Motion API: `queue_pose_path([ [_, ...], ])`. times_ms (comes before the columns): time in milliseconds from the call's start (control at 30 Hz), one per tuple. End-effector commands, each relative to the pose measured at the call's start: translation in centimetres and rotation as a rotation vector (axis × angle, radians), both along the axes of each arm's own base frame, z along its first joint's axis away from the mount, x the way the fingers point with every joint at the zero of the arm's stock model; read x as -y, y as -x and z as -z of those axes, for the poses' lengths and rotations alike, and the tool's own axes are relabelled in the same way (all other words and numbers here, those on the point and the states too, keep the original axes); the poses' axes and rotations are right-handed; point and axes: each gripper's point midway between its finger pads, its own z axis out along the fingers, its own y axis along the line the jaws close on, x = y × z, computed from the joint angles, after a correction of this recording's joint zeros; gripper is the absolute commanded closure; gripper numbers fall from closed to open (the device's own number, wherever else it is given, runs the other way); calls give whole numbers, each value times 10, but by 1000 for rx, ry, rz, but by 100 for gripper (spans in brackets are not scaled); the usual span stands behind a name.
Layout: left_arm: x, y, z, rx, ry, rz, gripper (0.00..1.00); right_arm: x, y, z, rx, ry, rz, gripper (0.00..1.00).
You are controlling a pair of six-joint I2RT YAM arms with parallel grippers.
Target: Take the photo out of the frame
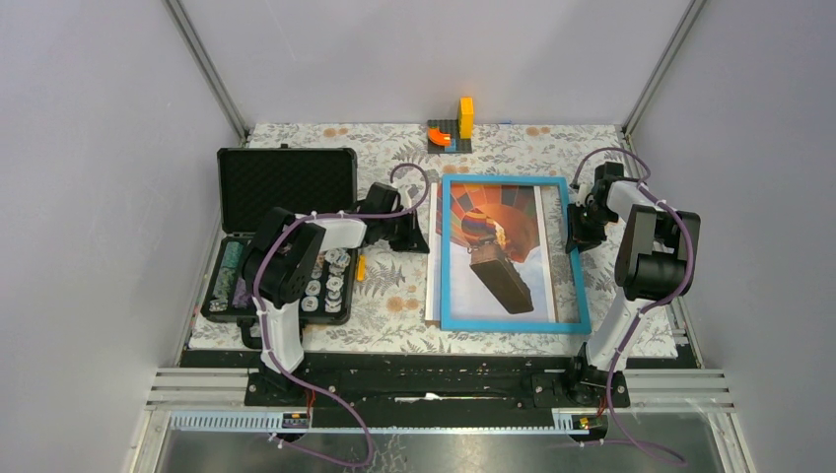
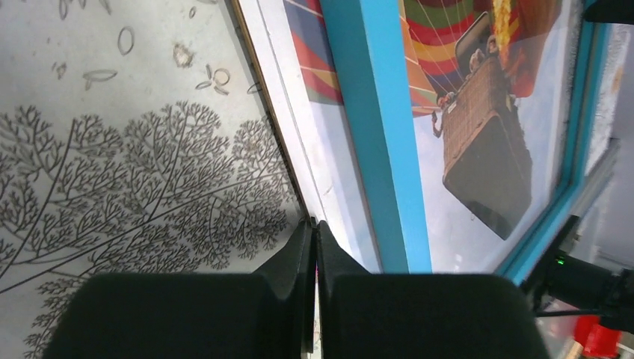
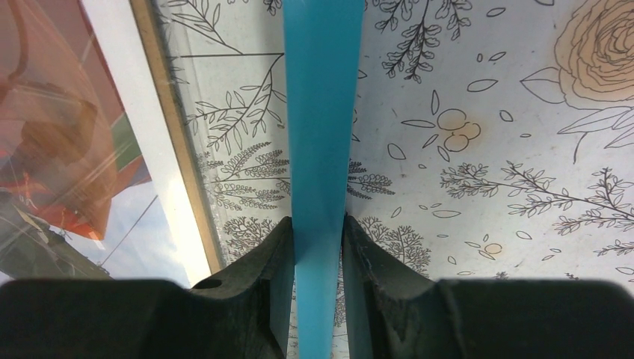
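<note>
On right side of frame (image 1: 513,323), blue border is pinched by right gripper (image 3: 318,224), at frame's left side, edge of photo (image 1: 490,232) is clamped by left gripper (image 2: 314,224), fingers pressed together

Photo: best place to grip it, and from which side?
Grip the photo by its white left margin, the one strip poking out past the frame's left rail; the rest lies under the frame. Come in low from the left, jaws pinching the thin edge. The left gripper is shut at that edge; the right gripper clamps the right rail.
</note>
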Motion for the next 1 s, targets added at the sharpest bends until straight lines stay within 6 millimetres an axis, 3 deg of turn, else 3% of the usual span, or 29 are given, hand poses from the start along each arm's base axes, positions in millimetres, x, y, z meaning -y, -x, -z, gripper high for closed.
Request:
queue_pose_path([
  [0, -18, 2, 34, 51, -256, -13, 100, 9, 1, 12, -5, 26, 5, 100],
  [233, -45, -9, 36, 139, -470, -58, 100, 15, -1, 9, 3, 48, 6, 100],
  [533, -67, -19, 32, 204, -575, -117, 100, 32, -6, 3, 17, 62, 33, 100],
  [633, -67, -19, 28, 213, -571, -114, 100, 32, -6, 1, 19, 58, 32, 100],
  [733, -49, -14, 17, 240, -479, -26, 100, 27, -4, 2, 13, 32, 30, 100],
  [767, -42, -11, 11, 243, -435, 1, 100, 26, -3, 2, 9, 24, 31, 98],
  [867, -28, -1, -11, 265, -320, 51, 80, 24, -4, -1, 21, 16, 33, 82],
  [967, -23, 9, -37, 286, -221, 81, 65, 24, -6, -8, 42, 17, 29, 55],
])
